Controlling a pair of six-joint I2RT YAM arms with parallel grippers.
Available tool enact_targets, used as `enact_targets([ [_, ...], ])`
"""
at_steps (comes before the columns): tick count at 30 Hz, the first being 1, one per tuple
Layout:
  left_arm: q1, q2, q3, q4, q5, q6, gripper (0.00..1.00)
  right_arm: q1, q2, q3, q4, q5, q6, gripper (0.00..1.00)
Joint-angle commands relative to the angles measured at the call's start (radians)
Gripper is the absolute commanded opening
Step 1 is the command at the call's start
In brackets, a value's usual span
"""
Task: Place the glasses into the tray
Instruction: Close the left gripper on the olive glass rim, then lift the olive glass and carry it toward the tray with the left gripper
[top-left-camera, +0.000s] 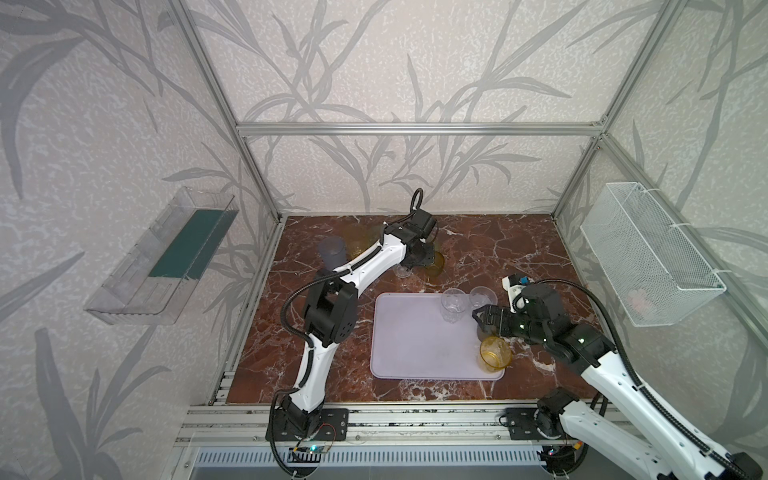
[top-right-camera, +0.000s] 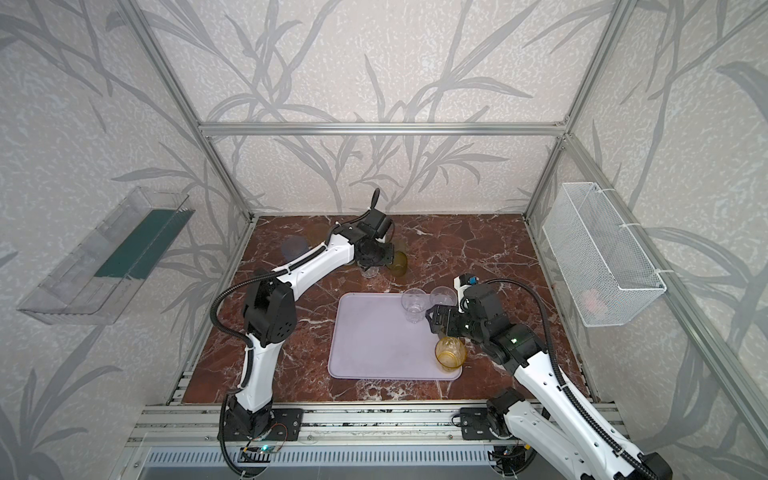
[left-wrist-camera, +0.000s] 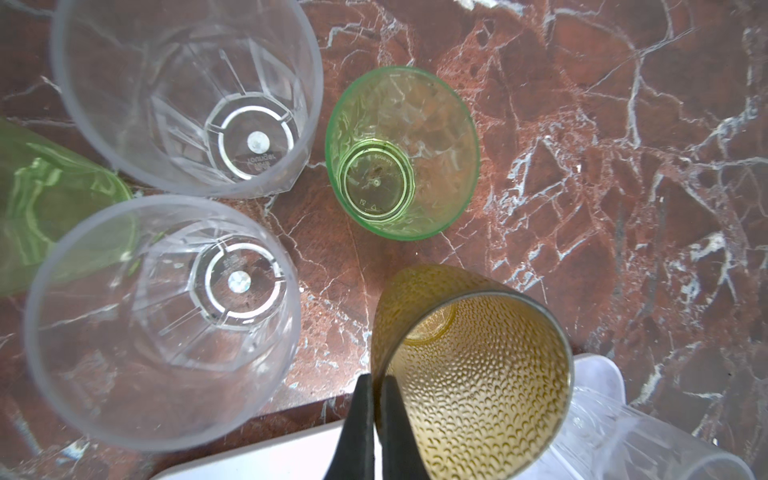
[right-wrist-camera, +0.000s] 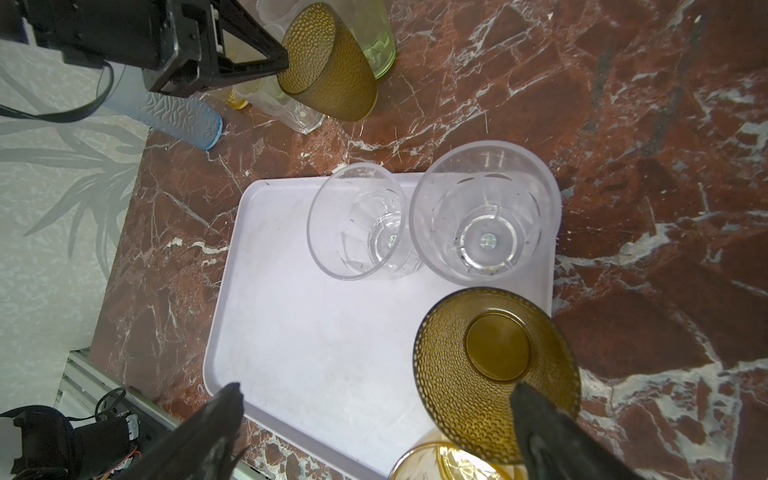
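Tray (top-left-camera: 415, 340) left half bare — glasses (top-left-camera: 494, 353) crowd right rim.

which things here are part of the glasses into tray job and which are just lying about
Job: tray; on it two clear glasses, amber glass, brown glass; left gripper shut on tilted brown glass; not yet in: blue glass, green glass.
Lying about: clear wall bin, wire basket.

Both top views look down from high at the front over the whole marble table (top-left-camera: 498, 249). Each wrist view faces down from close above it; both catch the lilac tray (left-wrist-camera: 270, 457) and the dimpled olive tumbler (right-wrist-camera: 332, 70)
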Motion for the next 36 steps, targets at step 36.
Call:
enact_targets([
  [36,-0.025,-0.522,-0.344,-0.130,-0.038,0.020,0.00,-0.010,-0.140,-0.071,0.152,-0.196,0.077,0.99],
])
